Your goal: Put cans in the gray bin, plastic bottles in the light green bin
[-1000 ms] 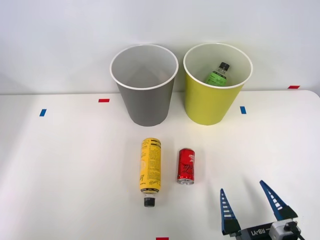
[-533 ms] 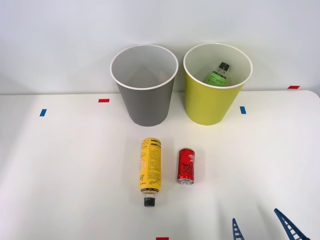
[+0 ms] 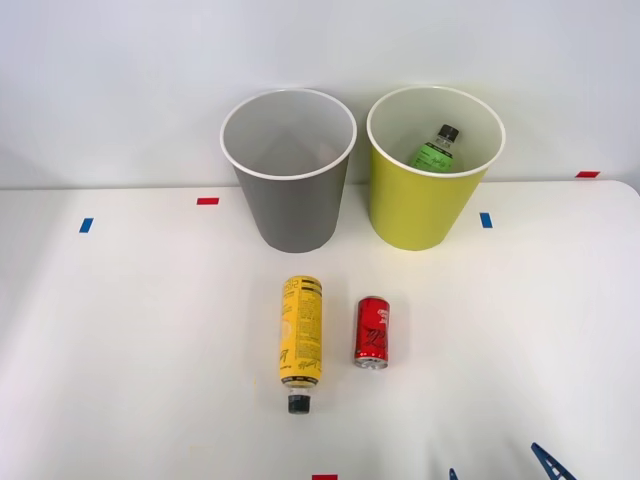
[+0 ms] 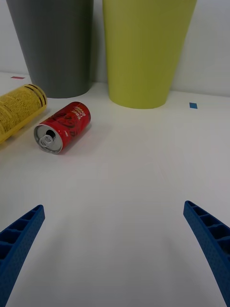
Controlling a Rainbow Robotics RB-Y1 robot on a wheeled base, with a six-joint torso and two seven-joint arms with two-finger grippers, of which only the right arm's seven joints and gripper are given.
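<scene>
A red can [image 3: 372, 332] [image 4: 62, 127] lies on its side on the white table, its opened top toward me. Left of it lies the yellow-labelled plastic bottle [image 3: 300, 332] [image 4: 18, 112], black cap toward me. Behind them stand the gray bin [image 3: 290, 210] [image 4: 52, 48] and, to its right, the light green bin [image 3: 412, 212] [image 4: 143, 53]. A green-labelled bottle [image 3: 435, 152] with a black cap leans inside the light green bin. My right gripper [image 3: 500, 472] [image 4: 115, 240] is open and holds nothing. It sits low over the table's front right, nearer to me than the can and to its right.
Small red tape marks [image 3: 207, 201] and blue tape marks [image 3: 486, 219] dot the table. A white wall stands right behind the bins. Bare tabletop [image 3: 120, 330] stretches to the left and right of the lying items.
My right gripper has drawn back toward me, sliding down to the front view's lower edge until just its fingertips show. It stays open. The can, bottles and bins have not moved.
</scene>
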